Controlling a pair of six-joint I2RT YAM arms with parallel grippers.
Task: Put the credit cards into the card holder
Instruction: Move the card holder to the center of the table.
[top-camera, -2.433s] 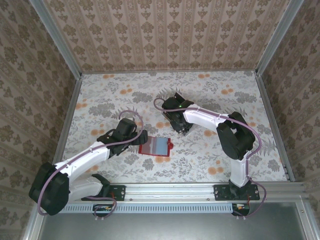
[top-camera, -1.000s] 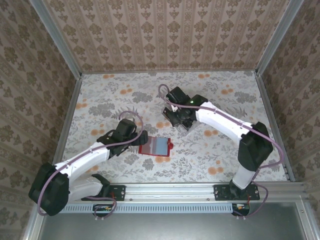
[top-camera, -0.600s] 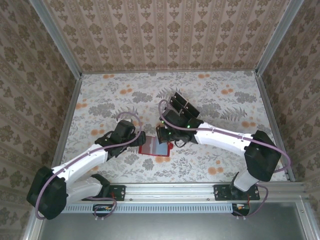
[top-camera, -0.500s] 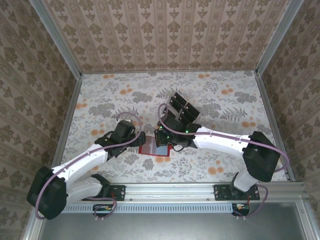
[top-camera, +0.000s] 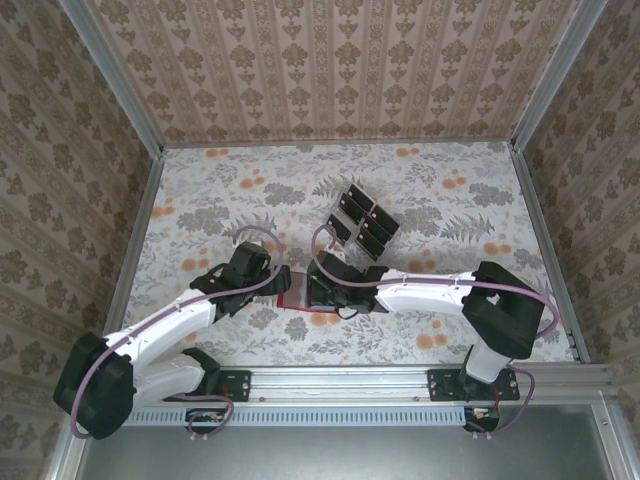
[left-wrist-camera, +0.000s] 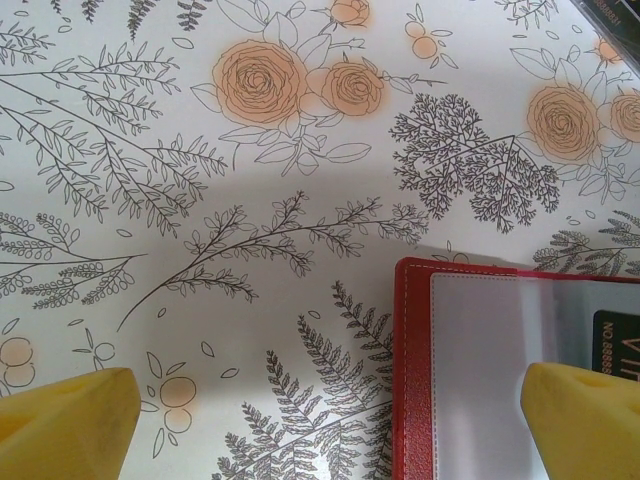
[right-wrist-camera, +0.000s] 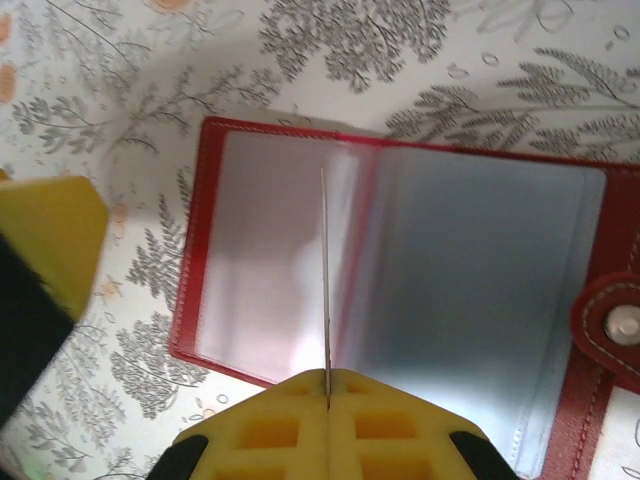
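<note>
1. Counter (top-camera: 200, 200): we saw a floral print top, w/ patterned wall panels (top-camera: 330, 70) around it.
2. Right arm (top-camera: 440, 290): it reached low and to the left across the front, ending over the card holder (right-wrist-camera: 450, 300).
3. Left arm (top-camera: 165, 325): it reached fwd and to the right, its end just beside the holder's left edge.
4. Card holder: it lay open and flat on the counter near front-centre, between the two arm ends. Red border, greyish clear pockets, snap tab (right-wrist-camera: 612, 322) at its right end in the right wrist view.
5. Left fingers (top-camera: 277, 284): spread wide, nothing gripped. In the left wrist view one yellow tip sat over bare counter, the other over the holder's inner face; we couldn't tell if it touched.
6. Right fingers (right-wrist-camera: 327, 390): clamped together on one card (right-wrist-camera: 325, 260) held on edge, a thin line above the holder's left-of-centre pocket. Whether it touched the holder, we couldn't tell.
7. Credit cards (top-camera: 362, 222): several black ones clustered farther back, right of centre, well apart from the holder.
</note>
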